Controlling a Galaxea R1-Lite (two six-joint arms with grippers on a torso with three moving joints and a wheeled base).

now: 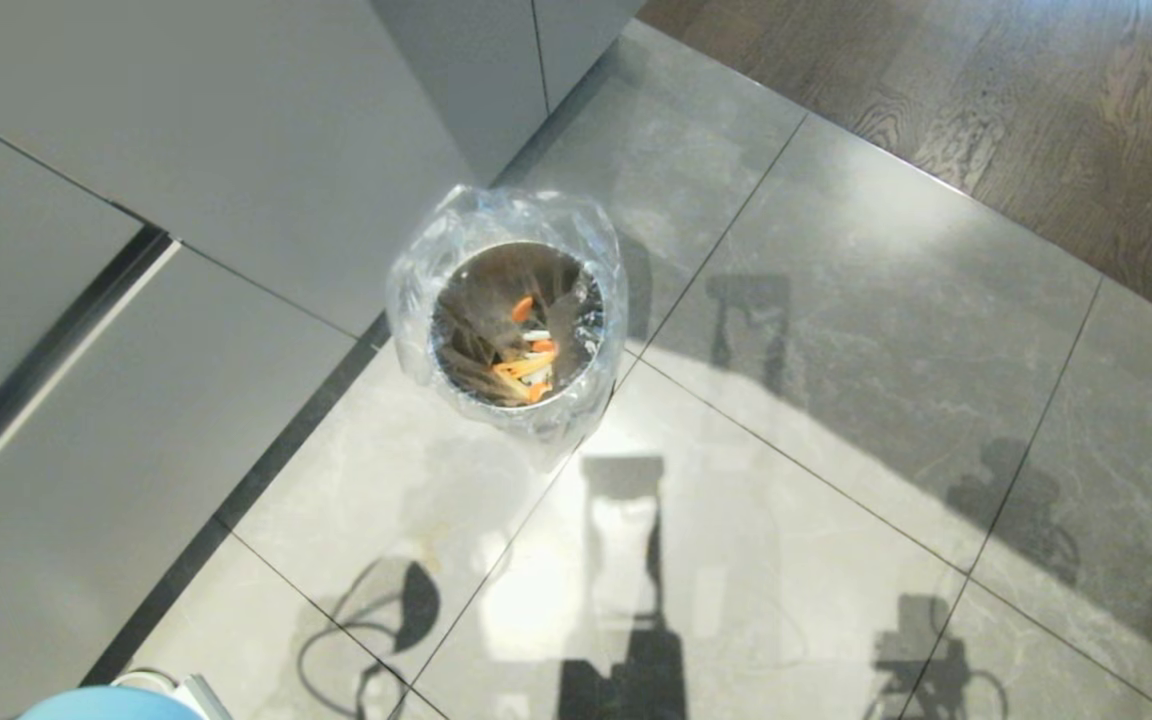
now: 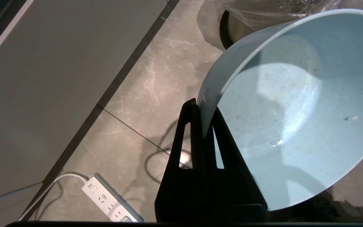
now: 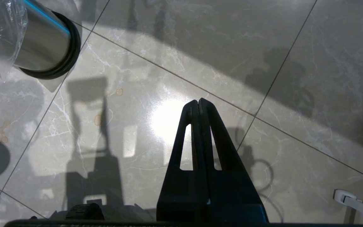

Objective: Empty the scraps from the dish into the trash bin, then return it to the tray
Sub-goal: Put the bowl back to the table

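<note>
Our left gripper [image 2: 200,105] is pinching the rim of the dish [image 2: 295,104], jaws clenched on its wall. The dish looks almost clean; the scraps [image 1: 526,360] lie in the trash bin [image 1: 506,310], just past our jaws. The tray is not in sight. Our right gripper [image 3: 198,102] hangs closed, holding nothing. Next we should keep squeezing firmly and carry the dish level, moving slowly.

Head camera looks straight down; wrist cameras (low) share trash bin [image 1: 516,320].
</note>
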